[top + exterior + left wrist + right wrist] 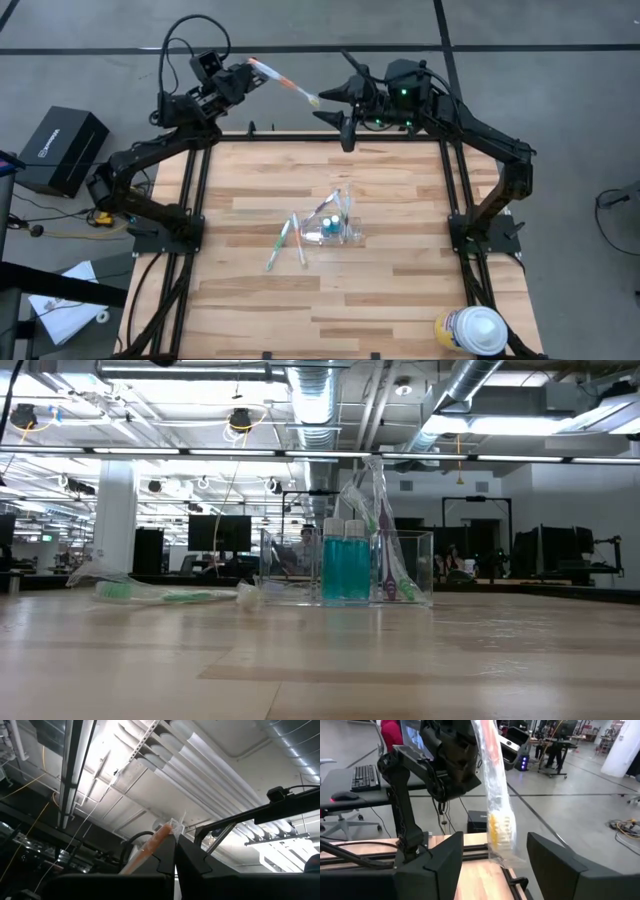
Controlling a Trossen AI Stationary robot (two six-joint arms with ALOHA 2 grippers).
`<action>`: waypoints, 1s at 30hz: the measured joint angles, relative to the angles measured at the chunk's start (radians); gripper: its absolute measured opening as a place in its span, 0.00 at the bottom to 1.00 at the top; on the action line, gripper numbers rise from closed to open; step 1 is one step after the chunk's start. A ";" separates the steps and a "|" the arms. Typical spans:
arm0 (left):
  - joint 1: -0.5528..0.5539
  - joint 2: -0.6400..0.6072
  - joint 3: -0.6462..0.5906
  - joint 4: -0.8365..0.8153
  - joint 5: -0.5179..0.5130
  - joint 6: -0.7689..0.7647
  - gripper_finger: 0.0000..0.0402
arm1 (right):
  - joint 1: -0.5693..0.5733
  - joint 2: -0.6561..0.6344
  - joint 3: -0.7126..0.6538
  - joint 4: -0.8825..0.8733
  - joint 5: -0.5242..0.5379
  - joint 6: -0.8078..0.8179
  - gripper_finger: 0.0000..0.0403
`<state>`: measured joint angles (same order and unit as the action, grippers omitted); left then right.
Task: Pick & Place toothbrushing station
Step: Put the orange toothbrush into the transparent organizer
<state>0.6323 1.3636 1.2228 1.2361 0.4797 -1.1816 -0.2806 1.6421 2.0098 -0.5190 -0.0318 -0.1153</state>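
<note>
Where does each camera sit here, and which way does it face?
High: overhead, straight down on the table; both arms show.
Low: table height, level past the clear cup; no arm shows.
Left wrist: tilted toward the ceiling; left pincer shut on an orange toothbrush.
Right wrist: faces the left arm; right pincer open.
Both wrist views share the toothbrush.

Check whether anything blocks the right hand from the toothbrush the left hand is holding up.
Nothing visible does. The left hand holds the wrapped orange toothbrush raised beyond the table's far edge. Its bristle end hangs in the open gap of the right hand, whose fingers are not yet touching it.
</note>
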 joint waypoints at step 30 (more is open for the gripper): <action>-0.026 0.001 0.000 -0.016 0.023 0.003 0.00 | 0.005 0.000 0.000 0.037 -0.094 0.046 0.29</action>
<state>0.6060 1.3643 1.2228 1.2198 0.5030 -1.1786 -0.2761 1.6417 2.0094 -0.4820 -0.1255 -0.0692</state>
